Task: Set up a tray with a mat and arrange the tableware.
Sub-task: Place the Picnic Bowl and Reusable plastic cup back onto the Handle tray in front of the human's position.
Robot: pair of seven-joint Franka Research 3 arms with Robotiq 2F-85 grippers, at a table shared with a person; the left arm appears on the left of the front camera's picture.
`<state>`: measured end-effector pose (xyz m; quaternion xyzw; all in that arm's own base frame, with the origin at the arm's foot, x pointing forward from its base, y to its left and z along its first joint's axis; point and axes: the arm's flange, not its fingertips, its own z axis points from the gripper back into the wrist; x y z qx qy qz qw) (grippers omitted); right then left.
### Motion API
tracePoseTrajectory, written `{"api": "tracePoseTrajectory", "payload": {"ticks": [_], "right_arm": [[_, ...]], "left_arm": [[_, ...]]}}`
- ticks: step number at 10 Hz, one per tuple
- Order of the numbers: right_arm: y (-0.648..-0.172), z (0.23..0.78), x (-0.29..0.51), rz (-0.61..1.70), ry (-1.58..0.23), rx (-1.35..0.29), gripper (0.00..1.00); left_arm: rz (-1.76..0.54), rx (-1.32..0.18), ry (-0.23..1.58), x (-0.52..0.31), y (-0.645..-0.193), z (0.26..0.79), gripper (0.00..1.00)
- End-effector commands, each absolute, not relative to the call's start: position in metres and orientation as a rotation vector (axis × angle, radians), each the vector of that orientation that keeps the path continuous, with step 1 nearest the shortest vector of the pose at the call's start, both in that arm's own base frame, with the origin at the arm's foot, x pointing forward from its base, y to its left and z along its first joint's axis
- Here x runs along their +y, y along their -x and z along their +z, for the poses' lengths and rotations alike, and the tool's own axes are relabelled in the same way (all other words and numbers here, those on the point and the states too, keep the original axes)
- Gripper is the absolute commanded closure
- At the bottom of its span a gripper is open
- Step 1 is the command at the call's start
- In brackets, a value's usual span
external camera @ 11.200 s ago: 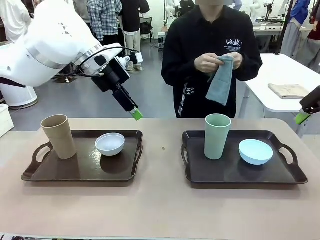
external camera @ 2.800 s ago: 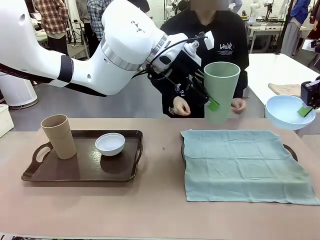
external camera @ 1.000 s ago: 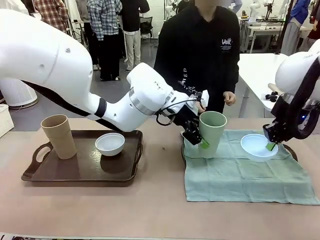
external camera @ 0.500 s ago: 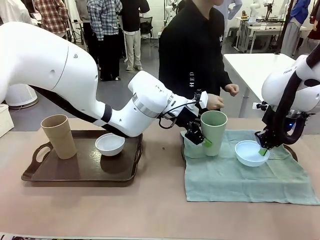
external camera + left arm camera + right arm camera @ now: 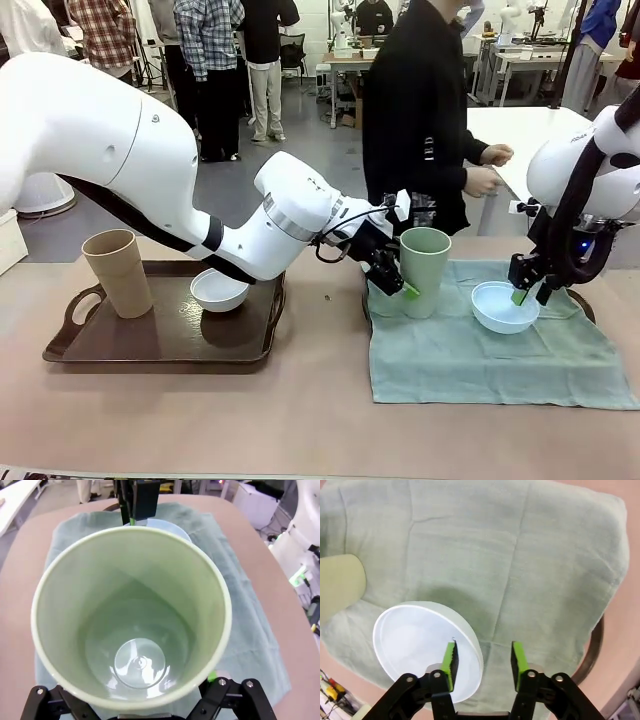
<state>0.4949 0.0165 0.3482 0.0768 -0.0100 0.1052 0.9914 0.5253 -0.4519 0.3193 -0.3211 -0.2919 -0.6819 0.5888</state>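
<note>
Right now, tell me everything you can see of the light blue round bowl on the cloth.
The light blue round bowl is smooth and glossy, with a thin rim and nothing inside. It sits upright on the pale green cloth mat covering the dark tray, apart from the pale green tumbler. The right end effector is open astride its rim, one green pad over the inside, one outside; contact cannot be judged.
</note>
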Motion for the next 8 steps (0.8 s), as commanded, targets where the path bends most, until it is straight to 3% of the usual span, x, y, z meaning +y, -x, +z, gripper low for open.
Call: {"api": "tracePoseTrajectory", "payload": {"ticks": [1, 5, 8], "right_arm": [[-0.487, 0.362, 0.014, 0.177, -0.147, -0.044, 0.02], [-0.457, 0.406, 0.003, 0.123, -0.151, -0.093, 0.00], [-0.427, 0.443, 0.004, 0.174, -0.140, -0.135, 0.00]], "left_arm": [[-1.512, -0.602, 0.710, -0.443, -0.522, 0.328, 0.00], [-1.389, -0.401, 0.603, -0.418, -0.520, 0.349, 0.00], [-1.207, -0.168, 0.333, -0.395, -0.484, 0.419, 0.00]]}}
